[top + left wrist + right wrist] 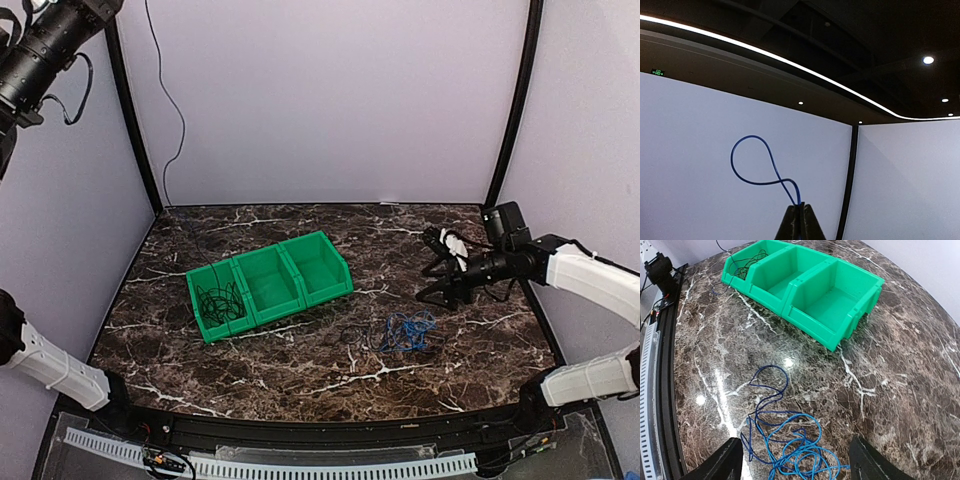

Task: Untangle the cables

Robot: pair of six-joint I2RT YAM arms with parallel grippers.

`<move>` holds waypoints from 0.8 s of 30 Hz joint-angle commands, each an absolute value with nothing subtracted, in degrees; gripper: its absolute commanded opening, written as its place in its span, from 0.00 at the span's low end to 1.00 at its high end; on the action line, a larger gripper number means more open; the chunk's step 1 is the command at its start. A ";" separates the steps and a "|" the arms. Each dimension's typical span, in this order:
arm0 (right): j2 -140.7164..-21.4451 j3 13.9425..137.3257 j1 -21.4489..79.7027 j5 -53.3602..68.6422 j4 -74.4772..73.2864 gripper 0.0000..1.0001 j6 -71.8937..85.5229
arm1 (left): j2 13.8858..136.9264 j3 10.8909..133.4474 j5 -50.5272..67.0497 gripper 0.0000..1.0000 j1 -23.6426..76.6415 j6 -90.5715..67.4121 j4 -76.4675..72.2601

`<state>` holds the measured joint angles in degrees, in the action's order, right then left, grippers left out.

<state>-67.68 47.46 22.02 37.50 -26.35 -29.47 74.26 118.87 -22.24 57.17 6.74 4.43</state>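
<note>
Blue cable (785, 450) below spread right fingers (722, 462).

This is a robot lab cell. Plain white panels (330, 100) on black posts (135, 130) close in the marble-patterned bench (300, 370) on three edges. Above them is a dark ceiling (850, 30) with recessed lamps (928, 60) and a light strip (790, 62).

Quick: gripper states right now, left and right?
Left gripper: shut on a blue cable loop.
Right gripper: open, holding nothing, above the blue cable pile.
</note>
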 commanded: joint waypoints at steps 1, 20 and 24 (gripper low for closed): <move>-64.23 40.99 17.92 38.34 -16.91 0.76 -27.51 | 77.21 118.29 -18.72 0.01 57.28 7.53 -9.56; -64.49 38.33 16.96 40.18 -14.15 0.78 -27.73 | 87.50 128.49 -6.42 0.02 57.22 -1.18 -16.54; -63.75 38.87 16.96 42.02 -14.91 0.77 -28.28 | 86.54 124.79 -13.72 0.02 57.22 8.48 -16.44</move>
